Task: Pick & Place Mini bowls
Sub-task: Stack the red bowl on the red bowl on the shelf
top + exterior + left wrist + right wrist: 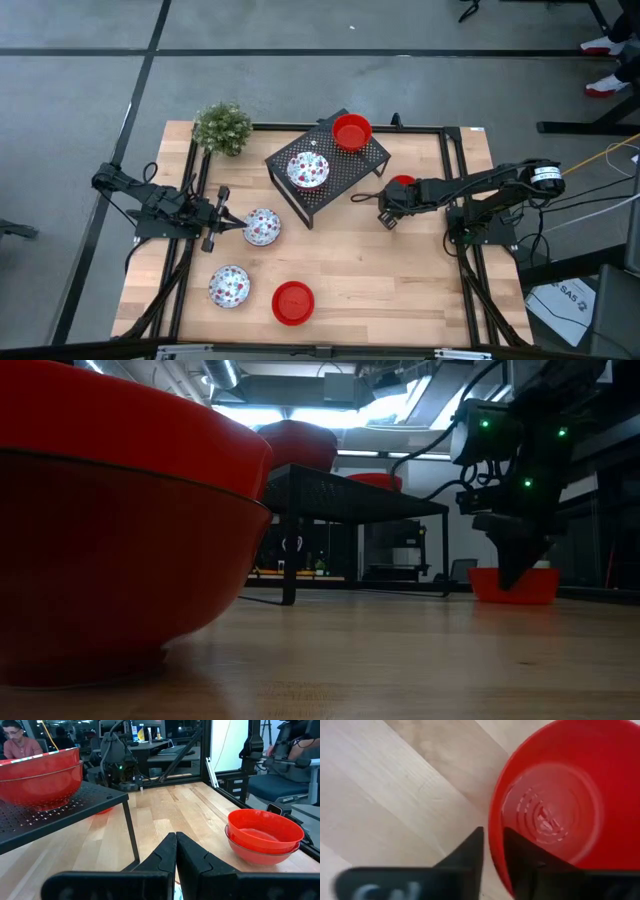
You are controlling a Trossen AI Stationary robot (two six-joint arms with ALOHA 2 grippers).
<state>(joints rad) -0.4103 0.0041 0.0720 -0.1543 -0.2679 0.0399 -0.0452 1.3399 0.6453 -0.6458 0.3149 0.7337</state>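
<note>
Right end effector (492, 851) pinches the rim of a red bowl (565, 805) on the desk (400, 270); left end effector (176, 851) rests closed.

A robotics lab: a pale wooden worktable (400, 270) on grey concrete floor (300, 90), cluttered equipment benches (165, 747) behind, bright ceiling strip lights (400, 415).

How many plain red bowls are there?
3: one red bowl on the rack's far corner, one red bowl at the table's near edge, and one red bowl at the right gripper, partly hidden by that arm.
</note>
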